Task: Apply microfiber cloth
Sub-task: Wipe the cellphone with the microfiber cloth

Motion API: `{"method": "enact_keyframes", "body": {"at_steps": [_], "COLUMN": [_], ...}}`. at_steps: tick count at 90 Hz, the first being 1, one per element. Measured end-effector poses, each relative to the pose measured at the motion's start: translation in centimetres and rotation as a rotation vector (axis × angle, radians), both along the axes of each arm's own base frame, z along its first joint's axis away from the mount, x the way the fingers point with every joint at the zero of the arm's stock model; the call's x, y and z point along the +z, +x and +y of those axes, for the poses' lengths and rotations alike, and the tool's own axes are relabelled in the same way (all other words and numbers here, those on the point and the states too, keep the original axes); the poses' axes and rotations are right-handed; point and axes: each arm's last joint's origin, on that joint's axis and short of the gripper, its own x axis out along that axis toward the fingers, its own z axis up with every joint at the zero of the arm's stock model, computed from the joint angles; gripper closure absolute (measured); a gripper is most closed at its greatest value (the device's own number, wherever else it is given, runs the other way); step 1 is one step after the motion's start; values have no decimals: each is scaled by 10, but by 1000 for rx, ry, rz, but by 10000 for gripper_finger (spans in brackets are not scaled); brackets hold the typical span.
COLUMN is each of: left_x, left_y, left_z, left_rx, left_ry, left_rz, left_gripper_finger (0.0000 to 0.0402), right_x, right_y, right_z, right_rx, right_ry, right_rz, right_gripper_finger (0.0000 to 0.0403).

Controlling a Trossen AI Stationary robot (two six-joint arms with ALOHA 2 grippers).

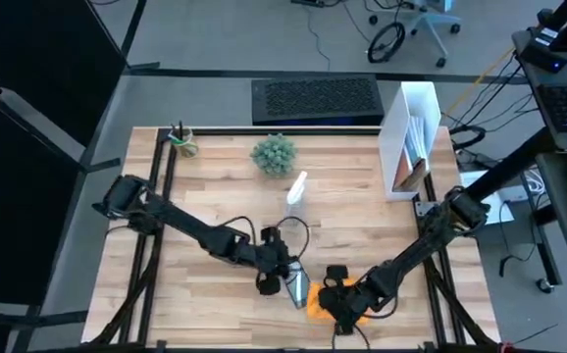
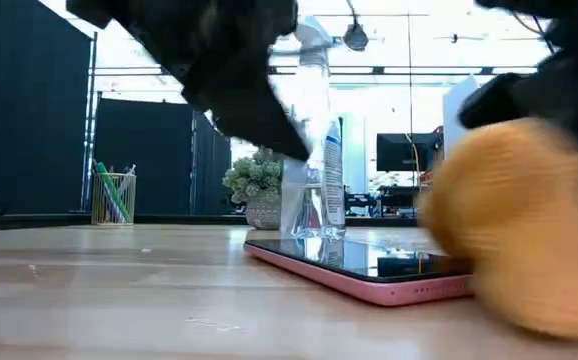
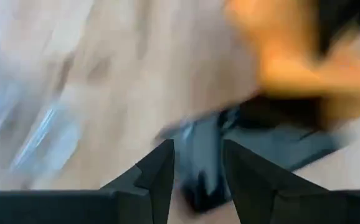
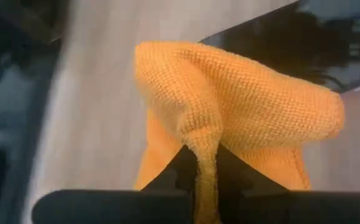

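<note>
Nearest the table's front edge, the right gripper (image 4: 206, 163) pinches a fold of the soft bright orange microfiber cloth (image 4: 242, 106), which bunches up just beside the dark-screened smartphone in a pink case (image 2: 369, 268) lying flat on the light wooden table (image 1: 215, 196). The cloth (image 1: 321, 304) sits at the phone's right side, touching the tabletop. The left gripper (image 3: 197, 171) hovers over the phone, its fingers parted with nothing between them. Farther back stand a clear spray bottle (image 1: 296, 189), a small green potted plant (image 1: 274, 154) and a mesh pen cup (image 1: 182, 142).
</note>
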Motion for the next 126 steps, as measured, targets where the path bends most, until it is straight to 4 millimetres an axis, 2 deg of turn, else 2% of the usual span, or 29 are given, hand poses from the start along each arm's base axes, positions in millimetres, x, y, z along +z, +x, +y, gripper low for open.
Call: {"method": "enact_keyframes", "body": {"at_steps": [11, 19, 32, 61, 78, 102, 126], "left_x": [-15, -36, -43, -44, -43, -42, -42], "left_y": [3, 6, 9, -3, -7, -7, -6], "left_z": [5, 8, 3, -31, -46, -51, -52], "left_rx": [53, 69, 47, -12, -46, -84, -99], "left_ry": [24, 29, -27, -182, -210, -241, -260], "left_rz": [12, 52, 62, 107, 84, 67, 55], "left_gripper_finger": [279, 279, 279, 279, 279, 279, 279], "right_x": [-8, -9, -10, -6, -4, -5, -3], "right_y": [4, 3, 2, -11, -15, -4, 17], "right_z": [-2, -1, -1, -13, -26, -53, -83], "right_rx": [-21, -15, -15, 5, 12, -30, -113], "right_ry": [0, 6, 2, -125, -212, -336, -433], "right_rz": [16, 23, 41, 163, 217, 239, 167], "right_gripper_finger": [399, 399, 399, 399, 399, 399, 399]}}
